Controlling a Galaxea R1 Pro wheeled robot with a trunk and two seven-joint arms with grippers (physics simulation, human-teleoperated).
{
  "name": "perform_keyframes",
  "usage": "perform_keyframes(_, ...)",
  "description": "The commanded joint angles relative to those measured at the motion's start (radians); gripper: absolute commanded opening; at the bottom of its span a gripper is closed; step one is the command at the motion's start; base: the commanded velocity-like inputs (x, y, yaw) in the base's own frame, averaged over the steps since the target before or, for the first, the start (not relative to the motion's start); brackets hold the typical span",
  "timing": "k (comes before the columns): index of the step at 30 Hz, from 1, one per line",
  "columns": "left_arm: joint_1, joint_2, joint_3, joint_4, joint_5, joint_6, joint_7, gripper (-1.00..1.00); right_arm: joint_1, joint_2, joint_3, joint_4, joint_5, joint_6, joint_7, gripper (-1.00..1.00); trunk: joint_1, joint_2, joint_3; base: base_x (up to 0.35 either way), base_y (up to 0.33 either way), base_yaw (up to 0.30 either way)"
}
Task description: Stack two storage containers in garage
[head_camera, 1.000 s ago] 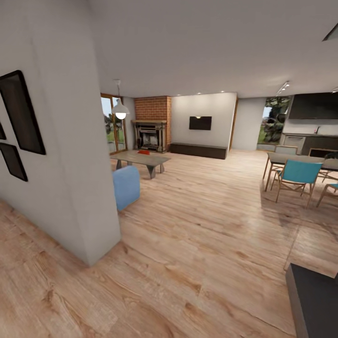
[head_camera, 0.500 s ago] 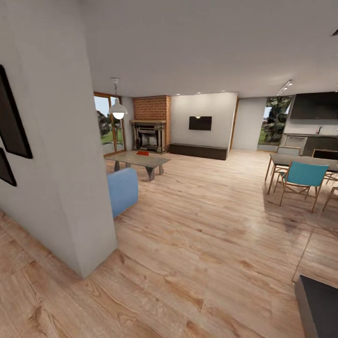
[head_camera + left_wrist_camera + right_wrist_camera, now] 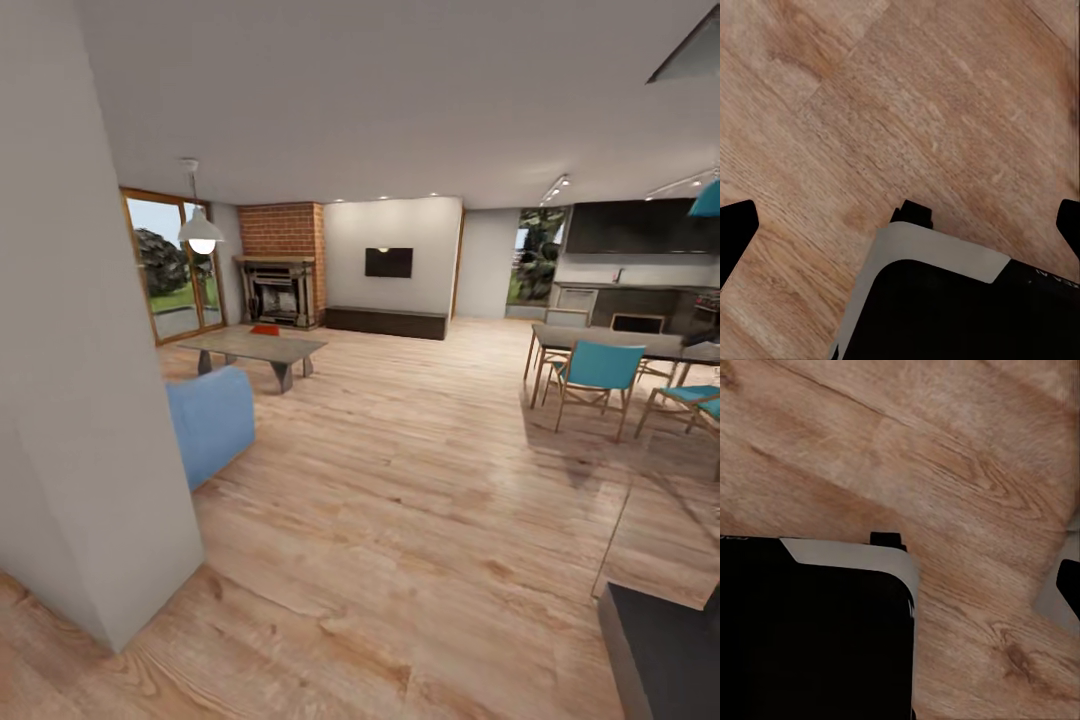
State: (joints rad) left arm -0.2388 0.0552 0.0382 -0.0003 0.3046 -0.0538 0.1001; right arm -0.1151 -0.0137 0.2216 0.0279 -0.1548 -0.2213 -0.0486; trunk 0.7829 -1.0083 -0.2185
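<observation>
On coffee table (image 3: 255, 347), orange-red container (image 3: 264, 329).

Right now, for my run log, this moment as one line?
place: living room | storage container on coffee table, far ahead | left gripper: open, empty

no legible text, labels, or signs
</observation>
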Motion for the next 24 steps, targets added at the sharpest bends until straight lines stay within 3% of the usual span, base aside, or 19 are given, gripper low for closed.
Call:
perform_keyframes(1, 0.000, 0.000, 0.004, 0.000, 0.002, -0.003, 0.001, 1.00, -0.002, 0.000, 0.009, 0.003, -0.010, -0.006, 0.000, 1.00, 0.001, -0.001, -0.001, 0.323, 0.000, -0.250)
perform_keyframes(15, 0.000, 0.000, 0.004, 0.000, 0.002, 0.000, 0.001, 1.00, -0.002, 0.000, 0.009, 0.003, -0.011, -0.004, 0.000, 1.00, 0.001, -0.001, -0.001, 0.323, -0.017, -0.248)
perform_keyframes(24, 0.000, 0.001, 0.004, 0.000, 0.004, 0.004, 0.001, 1.00, -0.002, -0.004, 0.017, 0.003, -0.010, -0.004, 0.007, 1.00, 0.001, -0.001, -0.001, 0.323, -0.073, -0.040)
